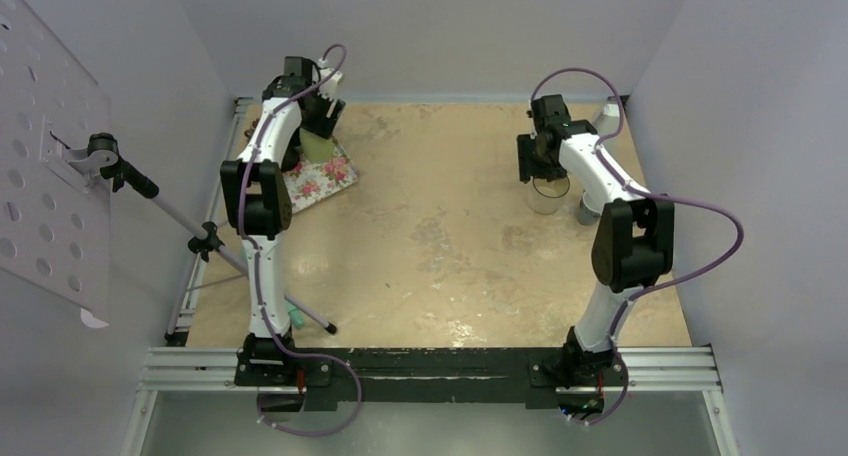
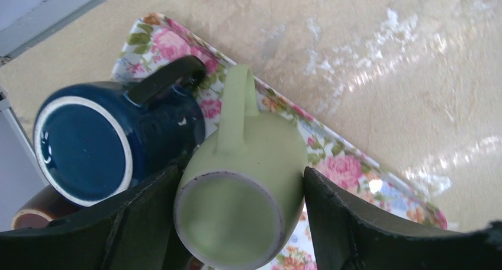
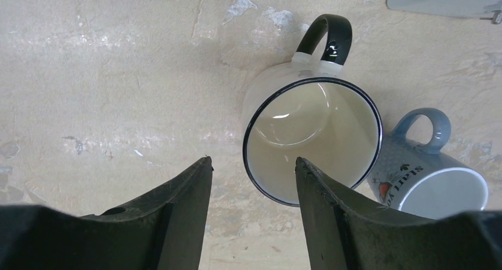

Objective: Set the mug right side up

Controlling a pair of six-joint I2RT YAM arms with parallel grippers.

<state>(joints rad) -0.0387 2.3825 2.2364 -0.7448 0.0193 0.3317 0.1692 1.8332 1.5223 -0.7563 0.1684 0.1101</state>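
The left fingers (image 2: 142, 222) pinch the upside-down green mug (image 2: 248, 181) between them on the floral tray (image 2: 355, 169). The right fingers (image 3: 171, 217) hang released (above an upright white mug (image 3: 308, 140)). A navy mug (image 2: 118, 134) presses behind one left finger, so lifting could topple it.

Mugs: five.
- Far left group: three. Navy mug (image 2: 89, 145), green mug (image 2: 248, 181), brown mug (image 2: 32, 214) (mostly hidden, identification uncertain).
- Far right group: two. White mug (image 3: 311, 140), grey-blue mug (image 3: 432, 169).

Floral tray (image 2: 355, 169): one, far left.
Tripod stand (image 1: 200, 241): one, left edge.
Perforated panel (image 1: 45, 206): one, left edge.
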